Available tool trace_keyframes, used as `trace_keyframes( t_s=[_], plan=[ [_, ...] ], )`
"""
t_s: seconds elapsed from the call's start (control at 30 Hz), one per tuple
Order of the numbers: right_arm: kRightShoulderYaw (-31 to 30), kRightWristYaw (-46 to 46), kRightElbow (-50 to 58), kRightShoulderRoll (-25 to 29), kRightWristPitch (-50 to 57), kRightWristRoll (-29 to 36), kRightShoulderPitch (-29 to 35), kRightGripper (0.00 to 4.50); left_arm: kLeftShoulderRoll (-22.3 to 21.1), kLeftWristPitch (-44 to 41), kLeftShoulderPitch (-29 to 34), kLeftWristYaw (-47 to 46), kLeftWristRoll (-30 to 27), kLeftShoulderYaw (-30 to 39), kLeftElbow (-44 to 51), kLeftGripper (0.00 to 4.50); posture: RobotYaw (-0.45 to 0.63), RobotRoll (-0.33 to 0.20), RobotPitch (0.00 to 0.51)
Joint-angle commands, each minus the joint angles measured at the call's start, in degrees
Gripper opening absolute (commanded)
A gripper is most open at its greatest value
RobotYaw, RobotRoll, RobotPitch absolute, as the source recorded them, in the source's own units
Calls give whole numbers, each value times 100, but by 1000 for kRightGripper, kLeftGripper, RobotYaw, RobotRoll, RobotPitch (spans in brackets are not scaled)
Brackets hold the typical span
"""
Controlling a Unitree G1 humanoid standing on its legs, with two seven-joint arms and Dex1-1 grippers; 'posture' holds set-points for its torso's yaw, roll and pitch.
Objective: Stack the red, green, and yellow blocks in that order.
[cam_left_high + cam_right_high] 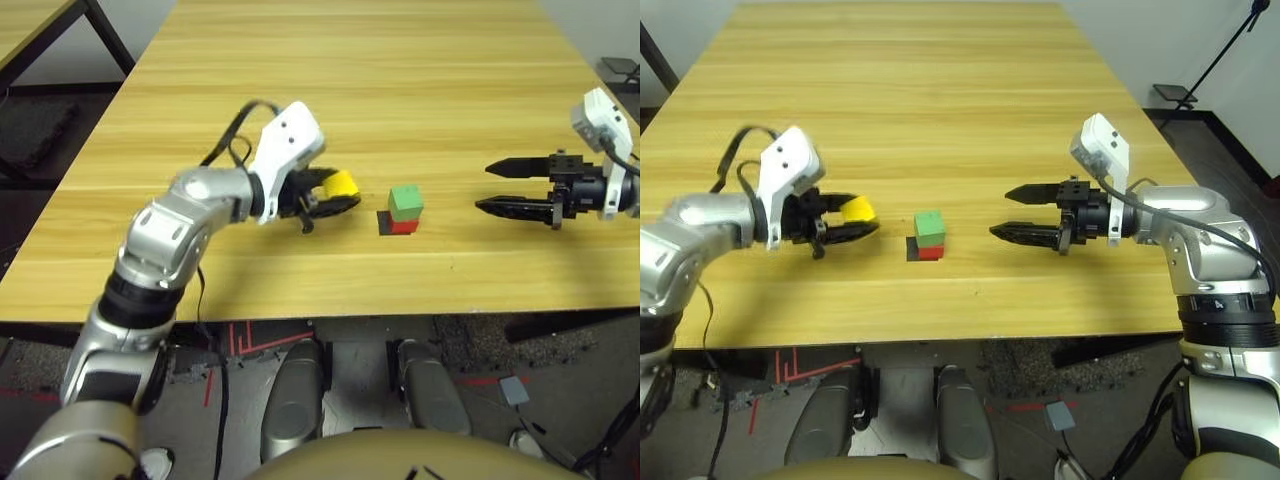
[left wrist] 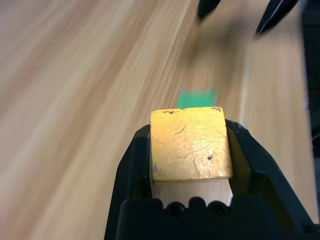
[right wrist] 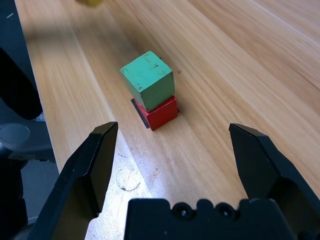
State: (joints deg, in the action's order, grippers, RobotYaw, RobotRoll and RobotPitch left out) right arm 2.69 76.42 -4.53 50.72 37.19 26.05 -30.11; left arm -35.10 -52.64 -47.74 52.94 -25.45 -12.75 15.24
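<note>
Clamped by its side faces in the left gripper (image 1: pixel 335 195), the yellow block (image 1: pixel 341 184) looks light, stiff and scuffed, just at nine o'clock of the green block (image 1: pixel 405 201) atop the red block (image 1: pixel 403 226), while the right gripper (image 1: pixel 1025 212) gapes empty at three o'clock.

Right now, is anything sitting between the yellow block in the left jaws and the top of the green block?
Nothing visible. The left gripper holds the yellow block just to the robot's left of the green block, which sits on the red block. Only bare table lies between. The open right gripper waits on the far side.
</note>
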Motion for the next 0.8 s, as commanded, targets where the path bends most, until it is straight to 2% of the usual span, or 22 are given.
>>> trace_keyframes(
  t_s=[0.03, 0.13, 0.23, 0.4, 0.57, 0.8],
  plan=[
    [-58, 63, 104, 28, -67, 57, 72, 4500, 305, 16, -337, 247, 49, -503, -401, 2075, 82, -58, 127],
    [-59, 69, 253, 51, -5, 97, 180, 4500, 668, 213, -631, 384, 263, -912, -844, 2075, 66, -54, 128],
    [-56, 68, 341, 56, 12, 103, 229, 4500, 850, 479, -718, 487, 515, -1154, -1305, 2075, 55, -52, 127],
    [-37, 3, 505, 34, 99, 138, 303, 4500, 1192, 1094, -854, 506, 959, -1290, -2123, 2075, 33, -54, 129],
    [17, -89, 578, 48, 176, 140, 351, 4500, 1303, 1451, -848, 536, 1262, -1271, -2420, 2075, 30, -57, 126],
    [9, -115, 426, 68, 124, 96, 242, 4500, 1327, 1419, -715, 637, 1368, -1253, -2274, 2075, 30, -55, 115]
  ],
)
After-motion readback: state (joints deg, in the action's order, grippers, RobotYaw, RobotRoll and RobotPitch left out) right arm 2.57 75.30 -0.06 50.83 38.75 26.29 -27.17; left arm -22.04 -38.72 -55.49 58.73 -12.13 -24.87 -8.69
